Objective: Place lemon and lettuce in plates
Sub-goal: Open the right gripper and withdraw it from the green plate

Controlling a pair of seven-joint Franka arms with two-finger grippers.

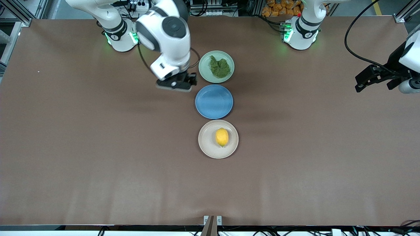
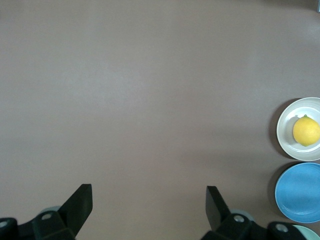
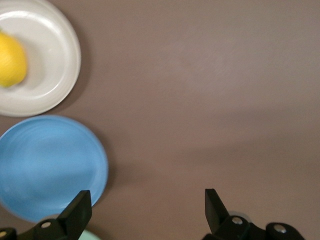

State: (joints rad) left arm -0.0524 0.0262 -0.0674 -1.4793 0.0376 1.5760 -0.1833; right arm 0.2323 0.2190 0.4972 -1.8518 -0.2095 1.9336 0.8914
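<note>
The lemon point(image 1: 222, 137) lies in the beige plate point(image 1: 206, 146), nearest the front camera; both show in the left wrist view point(image 2: 306, 131) and the right wrist view point(image 3: 11, 60). The lettuce point(image 1: 219, 67) lies in the mint green plate point(image 1: 205, 73), nearest the robots' bases. My right gripper point(image 1: 178, 83) is open and empty over the bare table beside the mint plate, toward the right arm's end. My left gripper point(image 1: 374, 78) is open and empty, held over the left arm's end of the table.
An empty blue plate point(image 1: 214, 101) sits between the mint and beige plates; it also shows in the left wrist view point(image 2: 300, 192) and the right wrist view point(image 3: 47, 165). The brown table point(image 1: 98, 147) spreads wide on both sides of the plates.
</note>
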